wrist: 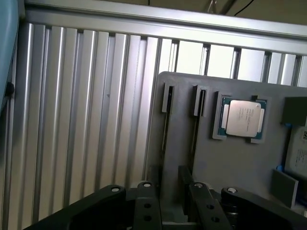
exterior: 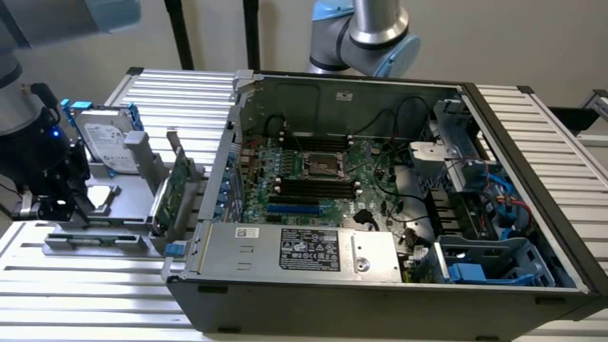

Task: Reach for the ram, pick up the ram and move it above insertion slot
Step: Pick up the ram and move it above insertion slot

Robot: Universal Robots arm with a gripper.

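End effector (wrist: 169,194) above grey fixture (wrist: 230,163) edge

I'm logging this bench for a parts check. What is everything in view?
Computer case: one, dark grey, open, exterior view's middle.
Motherboard: one, green, inside the case.
Power supply: one, silver, case's near edge.
Hard drive: one, silver with blue rails, exterior view's left.
Circuit card: one, green, between hard drive and case.
Holder: one, grey, on the table.
Processor chip: one, silver, seated in the holder.
Table: one, silver slats, under everything.
Arms: two, silver and blue, one behind the case, one at the exterior view's left.
Claw: one, black, open, over the holder.
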